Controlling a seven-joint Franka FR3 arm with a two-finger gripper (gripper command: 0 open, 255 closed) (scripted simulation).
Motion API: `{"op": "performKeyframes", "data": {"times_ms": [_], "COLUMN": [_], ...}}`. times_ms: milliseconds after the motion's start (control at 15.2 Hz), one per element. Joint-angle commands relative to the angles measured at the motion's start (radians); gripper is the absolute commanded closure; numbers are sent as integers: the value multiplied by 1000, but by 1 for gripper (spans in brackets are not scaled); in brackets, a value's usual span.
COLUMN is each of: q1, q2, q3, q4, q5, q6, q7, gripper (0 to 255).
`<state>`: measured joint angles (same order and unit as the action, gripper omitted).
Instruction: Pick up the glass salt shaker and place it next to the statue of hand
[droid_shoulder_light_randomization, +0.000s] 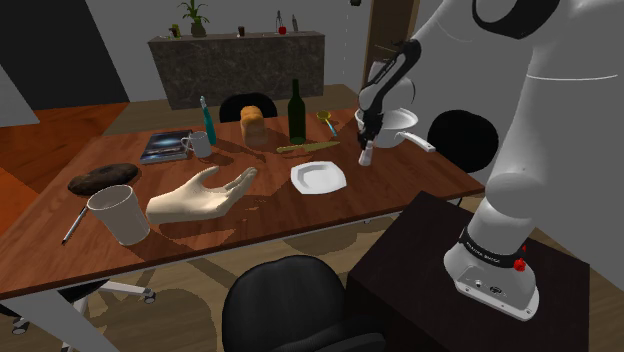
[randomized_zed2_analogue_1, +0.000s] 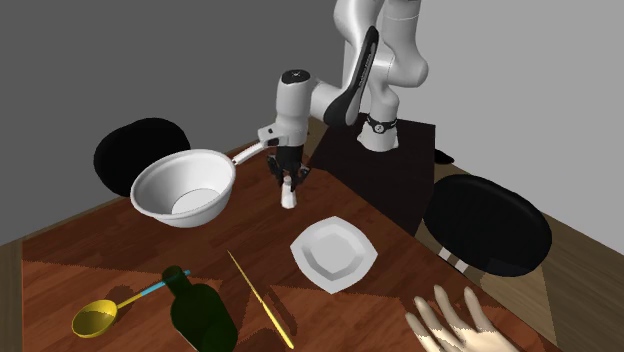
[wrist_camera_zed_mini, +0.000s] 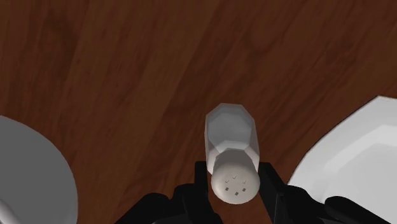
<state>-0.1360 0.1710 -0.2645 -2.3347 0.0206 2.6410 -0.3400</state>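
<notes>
A small whitish salt shaker (wrist_camera_zed_mini: 230, 132) with a holed cap is clasped at its top between the two black fingers of my gripper (wrist_camera_zed_mini: 234, 184). In the shoulder view the shaker (droid_shoulder_light_randomization: 366, 155) hangs under the gripper (droid_shoulder_light_randomization: 368, 136) just over the wooden table (droid_shoulder_light_randomization: 400, 185), between a white plate and a white bowl. The second exterior view shows the same shaker (randomized_zed2_analogue_1: 289, 198) below the gripper (randomized_zed2_analogue_1: 290, 181). The pale hand statue (droid_shoulder_light_randomization: 200, 195) lies palm up well toward the shoulder view's left, past the plate; its fingers (randomized_zed2_analogue_1: 455, 325) reach into the second exterior view's lower right.
The white square plate (droid_shoulder_light_randomization: 318, 177) lies between shaker and statue. A white handled bowl (randomized_zed2_analogue_1: 185, 187) stands close by the gripper. A green bottle (droid_shoulder_light_randomization: 296, 112), knife (droid_shoulder_light_randomization: 305, 148), yellow spoon (randomized_zed2_analogue_1: 98, 318), bread (droid_shoulder_light_randomization: 253, 124), mug (droid_shoulder_light_randomization: 200, 144) and white cup (droid_shoulder_light_randomization: 120, 214) also occupy the table.
</notes>
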Motion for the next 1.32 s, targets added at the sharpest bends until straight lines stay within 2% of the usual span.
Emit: {"op": "performKeyframes", "data": {"times_ms": [0, 1254], "q1": [3, 12], "q2": [-26, -202], "q3": [-5, -11], "q4": [3, 86], "q5": [-13, -80], "q6": [-29, -282], "q7": [8, 50], "gripper": [255, 255]}}
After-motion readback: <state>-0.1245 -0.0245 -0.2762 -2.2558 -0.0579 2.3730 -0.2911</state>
